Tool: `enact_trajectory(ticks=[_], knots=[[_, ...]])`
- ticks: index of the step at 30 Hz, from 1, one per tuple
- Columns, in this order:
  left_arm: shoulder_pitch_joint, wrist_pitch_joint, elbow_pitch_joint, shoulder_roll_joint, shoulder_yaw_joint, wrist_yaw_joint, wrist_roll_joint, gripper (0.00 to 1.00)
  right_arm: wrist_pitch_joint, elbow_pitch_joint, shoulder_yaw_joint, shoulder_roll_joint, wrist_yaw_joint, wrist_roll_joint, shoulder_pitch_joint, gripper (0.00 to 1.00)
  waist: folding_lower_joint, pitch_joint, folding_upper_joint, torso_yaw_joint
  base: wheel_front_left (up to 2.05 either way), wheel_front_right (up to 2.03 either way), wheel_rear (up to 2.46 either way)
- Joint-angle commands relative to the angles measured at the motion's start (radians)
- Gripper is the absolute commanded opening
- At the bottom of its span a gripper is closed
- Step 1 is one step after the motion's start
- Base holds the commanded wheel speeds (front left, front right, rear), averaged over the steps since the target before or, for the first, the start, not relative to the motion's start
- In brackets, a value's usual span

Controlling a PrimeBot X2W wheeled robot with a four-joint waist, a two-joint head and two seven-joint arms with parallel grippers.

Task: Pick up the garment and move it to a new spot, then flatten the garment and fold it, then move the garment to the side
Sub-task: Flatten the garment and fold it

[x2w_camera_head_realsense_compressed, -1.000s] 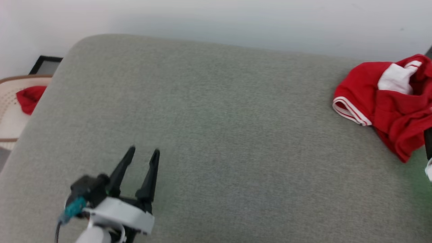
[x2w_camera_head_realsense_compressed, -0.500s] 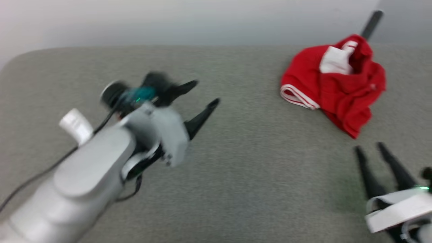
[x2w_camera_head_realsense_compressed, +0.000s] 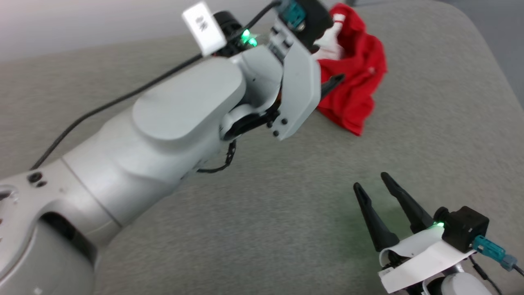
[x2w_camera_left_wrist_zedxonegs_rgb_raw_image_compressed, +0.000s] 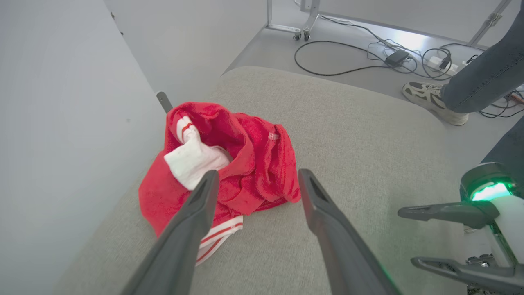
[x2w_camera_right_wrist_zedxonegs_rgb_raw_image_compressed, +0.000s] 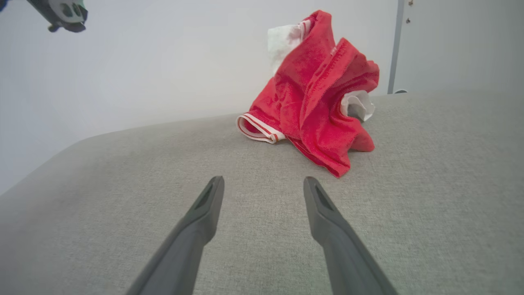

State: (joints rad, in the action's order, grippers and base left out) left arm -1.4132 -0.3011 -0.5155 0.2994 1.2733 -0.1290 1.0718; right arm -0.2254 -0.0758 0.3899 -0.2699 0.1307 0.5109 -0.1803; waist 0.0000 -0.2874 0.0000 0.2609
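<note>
Garment, where's it at?
— Crumpled heap at the far corner of the grey cushion, by the wall. Not lifted yet.
What changed?
— Left gripper swung over from well apart and is now close to the heap, just short of it. Head camera turned too. Pickup looks about to start.
Pose?
— Left arm stretched out, fingers spread toward the heap, nothing held. Right gripper is low over the cushion's near side, fingers parted, empty.

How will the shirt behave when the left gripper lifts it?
Probably floppy: the shirt lies crumpled in soft folds, so it should drape and unfurl from one pinch. Likely light: thin cloth. On the textured cushion it may bunch rather than slide if pushed.
</note>
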Motion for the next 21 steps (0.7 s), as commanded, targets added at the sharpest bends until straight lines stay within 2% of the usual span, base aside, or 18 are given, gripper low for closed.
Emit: enact_trajectory(ticks=[1, 3, 8, 16, 18, 19, 20, 21], knots=[[-0.007, -0.003, -0.010, 0.001, 0.003, -0.002, 0.010, 1.00, -0.005, -0.002, 0.003, 0.009, 0.000, -0.003, -0.016, 1.00, 0.0000, -0.082, 0.0000, 0.107, 0.00, 0.00, 0.00], [-0.049, -0.022, -0.065, -0.032, 0.007, -0.002, 0.020, 1.00, -0.016, -0.014, 0.015, 0.029, 0.000, 0.005, -0.030, 1.00, 0.0000, -0.110, 0.0000, 0.148, 0.00, 0.00, 0.00], [-0.071, -0.081, -0.122, -0.048, 0.008, -0.002, -0.019, 1.00, -0.030, -0.030, 0.042, 0.050, 0.000, 0.013, -0.051, 1.00, 0.0000, -0.145, 0.0000, 0.196, 0.00, 0.00, 0.00], [-0.059, -0.139, -0.207, -0.032, 0.009, -0.002, -0.134, 1.00, -0.039, -0.041, 0.088, 0.078, 0.000, 0.021, -0.095, 1.00, 0.0000, -0.178, 0.0000, 0.249, 0.00, 0.00, 0.00], [-0.052, -0.128, -0.227, -0.026, 0.008, -0.002, -0.125, 1.00, -0.040, -0.033, 0.091, 0.080, 0.000, 0.018, -0.105, 1.00, 0.0000, -0.180, 0.0000, 0.255, 0.00, 0.00, 0.00], [-0.045, -0.133, -0.229, -0.030, 0.009, -0.002, -0.121, 0.93, -0.040, -0.027, 0.090, 0.082, 0.000, 0.020, -0.105, 1.00, 0.0000, -0.182, 0.0000, 0.255, 0.00, 0.00, 0.00], [-0.042, -0.132, -0.225, -0.032, 0.009, -0.002, -0.118, 0.48, -0.040, -0.022, 0.088, 0.082, 0.000, 0.021, -0.105, 1.00, 0.0000, -0.184, 0.0000, 0.255, 0.00, 0.00, 0.00], [-0.041, -0.117, -0.232, -0.034, 0.008, -0.002, -0.069, 0.14, -0.040, -0.016, 0.082, 0.081, 0.000, 0.020, -0.106, 1.00, 0.0000, -0.185, 0.0000, 0.250, 0.00, 0.00, 0.00]])
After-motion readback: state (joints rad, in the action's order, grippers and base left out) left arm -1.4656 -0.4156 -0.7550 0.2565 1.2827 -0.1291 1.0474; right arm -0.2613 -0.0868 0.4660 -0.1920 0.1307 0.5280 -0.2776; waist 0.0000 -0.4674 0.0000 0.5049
